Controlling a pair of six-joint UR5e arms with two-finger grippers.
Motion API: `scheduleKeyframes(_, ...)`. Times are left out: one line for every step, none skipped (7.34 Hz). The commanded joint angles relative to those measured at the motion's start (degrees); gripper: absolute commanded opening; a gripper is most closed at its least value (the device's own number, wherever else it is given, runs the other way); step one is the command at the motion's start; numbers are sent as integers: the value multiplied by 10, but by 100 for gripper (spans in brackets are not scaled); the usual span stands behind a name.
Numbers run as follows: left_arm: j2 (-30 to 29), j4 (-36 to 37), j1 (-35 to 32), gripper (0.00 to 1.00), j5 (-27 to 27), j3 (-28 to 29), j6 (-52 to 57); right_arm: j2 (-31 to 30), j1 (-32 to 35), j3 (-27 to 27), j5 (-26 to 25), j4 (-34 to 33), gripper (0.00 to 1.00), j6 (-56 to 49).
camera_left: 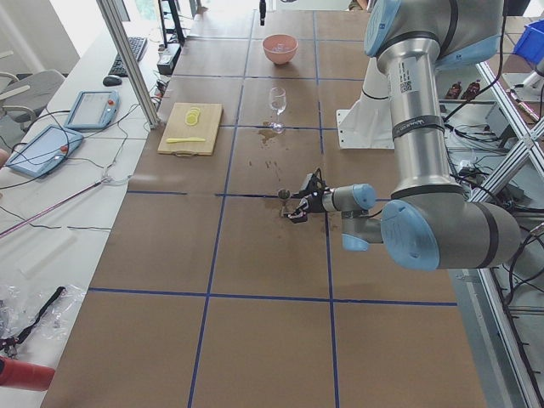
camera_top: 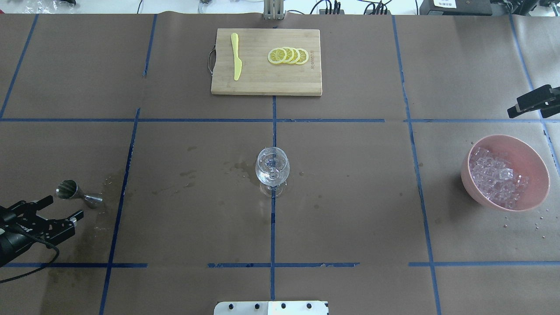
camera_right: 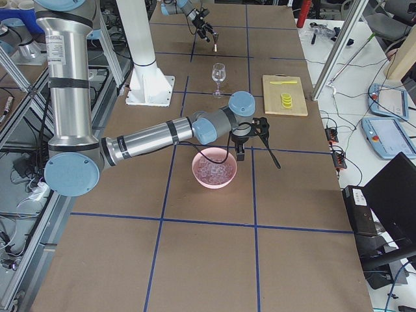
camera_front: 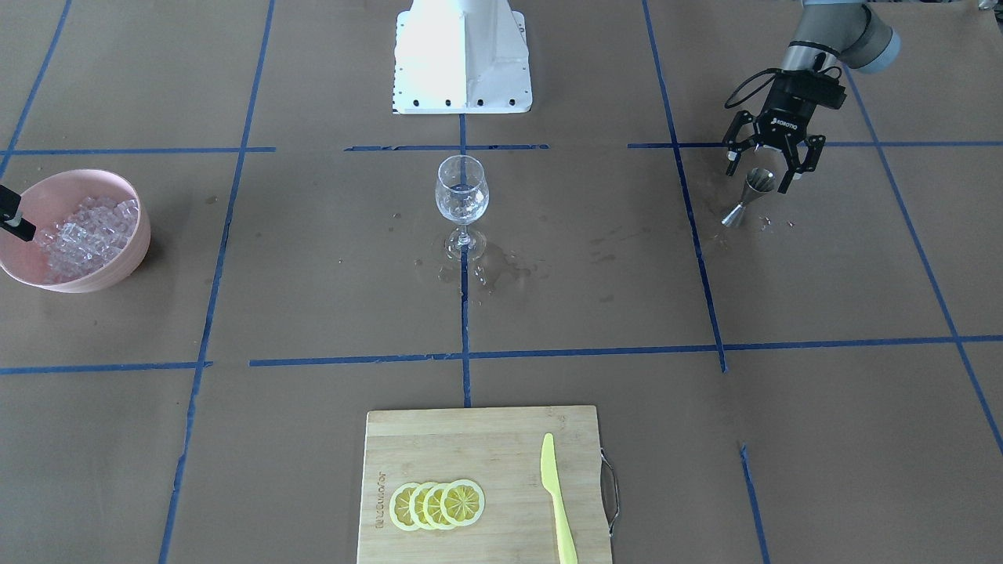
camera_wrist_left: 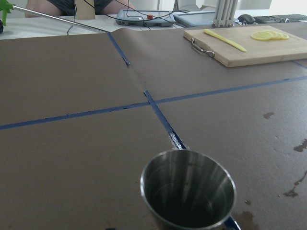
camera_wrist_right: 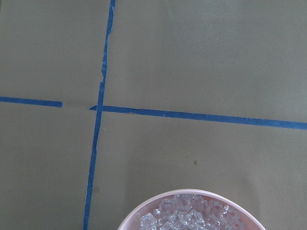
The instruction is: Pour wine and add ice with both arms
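Observation:
A clear wine glass stands upright at the table's middle; I cannot tell whether it holds wine. A steel jigger stands upright on the robot's left; its cup looks empty in the left wrist view. My left gripper is open, just behind the jigger and not gripping it. A pink bowl on the right holds a heap of ice. My right gripper hangs beyond the bowl's far rim, cut off by the view's edge; I cannot tell whether it is open or shut.
A wooden cutting board at the far middle carries lemon slices and a yellow knife. The white pedestal stands at the robot's side. Wet spots lie around the glass and jigger.

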Motion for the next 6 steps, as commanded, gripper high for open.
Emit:
scheduleKeyframes(63, 59, -15, 99, -137, -38, 2, -1, 0, 2, -1, 0, 100, 1)
scheduleKeyframes(93, 60, -50, 99, -193, -39, 21, -2, 0, 2, -1, 0, 100, 21)
scheduleKeyframes(93, 60, -131, 99, -242, -35, 77, -5, -4, 2, -3, 0, 100, 34)
scheduleKeyframes(91, 58, -204, 99, -318, -30, 133, -7, -6, 3, -15, 0, 100, 35)
scheduleKeyframes(79, 61, -279, 99, -416, -21, 197, -14, -9, 3, -30, -1, 100, 36)
scheduleKeyframes(36, 68, -389, 100, -492, 15, 257, -31, -24, 5, -39, 0, 100, 36)
